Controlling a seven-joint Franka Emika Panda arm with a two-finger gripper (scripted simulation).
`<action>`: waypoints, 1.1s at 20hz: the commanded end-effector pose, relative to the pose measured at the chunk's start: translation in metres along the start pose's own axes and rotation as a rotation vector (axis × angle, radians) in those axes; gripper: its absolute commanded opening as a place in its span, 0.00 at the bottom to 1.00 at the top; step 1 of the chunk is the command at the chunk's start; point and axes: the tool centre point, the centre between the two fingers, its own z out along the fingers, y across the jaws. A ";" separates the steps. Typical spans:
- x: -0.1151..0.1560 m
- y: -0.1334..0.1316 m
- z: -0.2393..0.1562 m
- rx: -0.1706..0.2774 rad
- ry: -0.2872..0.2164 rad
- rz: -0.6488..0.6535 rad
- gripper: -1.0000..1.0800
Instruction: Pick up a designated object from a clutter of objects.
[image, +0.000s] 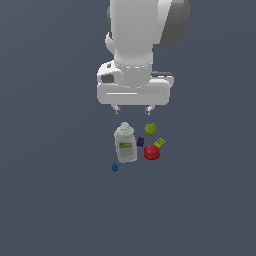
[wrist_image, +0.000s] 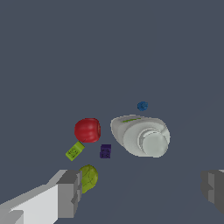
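Because the gripper (image: 133, 109) hangs wide open and empty above the clutter, with the yellow-green ball (image: 150, 129) just under one finger (wrist_image: 69, 194), a straight descent would likely strike the ball or the bottle (image: 125, 143) beside it.

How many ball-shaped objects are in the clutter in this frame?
2. The yellow-green ball lies nearest the arm, to the exterior view's right of the bottle's cap. The red ball sits farther out, beside the bottle's body, past the green tag. None seems hidden.
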 end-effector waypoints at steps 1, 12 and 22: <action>-0.002 -0.004 0.008 -0.002 -0.001 0.024 0.96; -0.022 -0.031 0.061 -0.017 -0.005 0.195 0.96; -0.052 -0.057 0.114 -0.027 -0.007 0.370 0.96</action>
